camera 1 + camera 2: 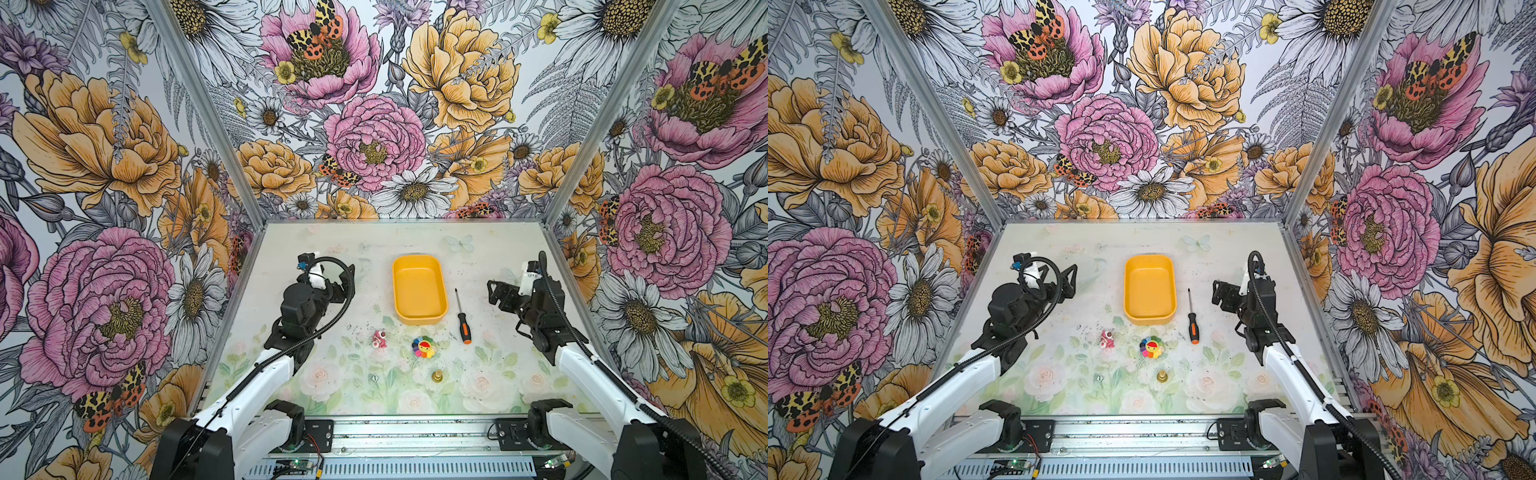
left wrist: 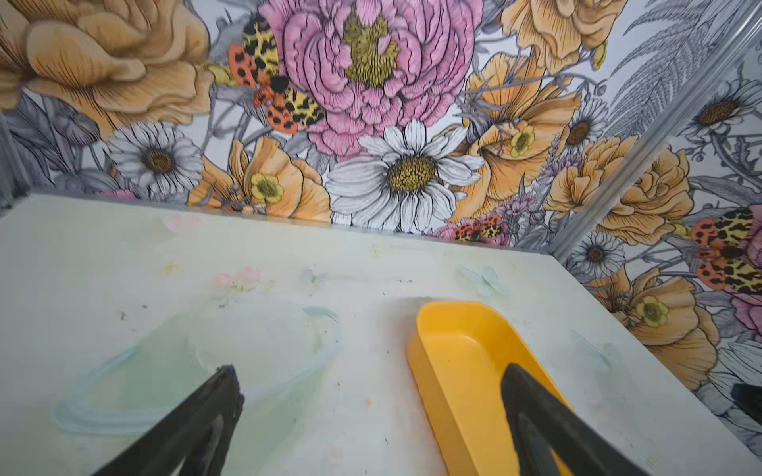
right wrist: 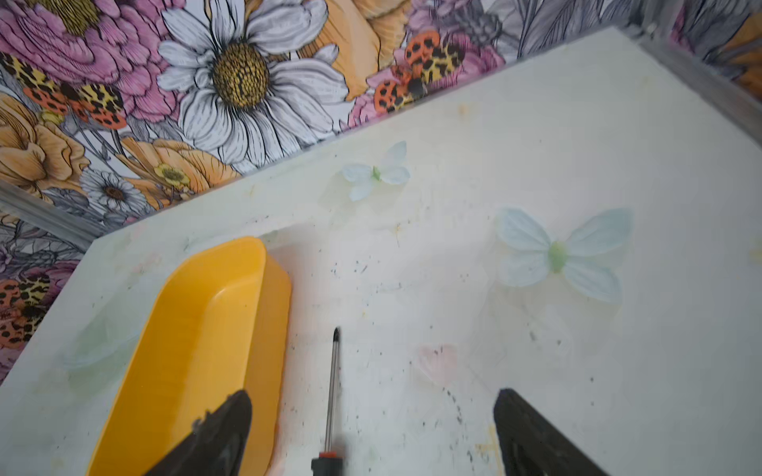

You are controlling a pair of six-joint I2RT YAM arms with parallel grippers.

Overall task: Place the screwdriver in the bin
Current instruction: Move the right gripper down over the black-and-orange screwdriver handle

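Lying just beside bin, screwdriver looks light, stiff, shaft slippery; grab black handle. Right gripper wide, empty.

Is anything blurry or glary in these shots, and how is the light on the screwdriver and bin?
Both top views: even soft light, no glare, screwdriver and bin sharp with faint shadows. Right wrist view: the screwdriver smears toward its handle. Left wrist view: the jaws of the left gripper look soft.
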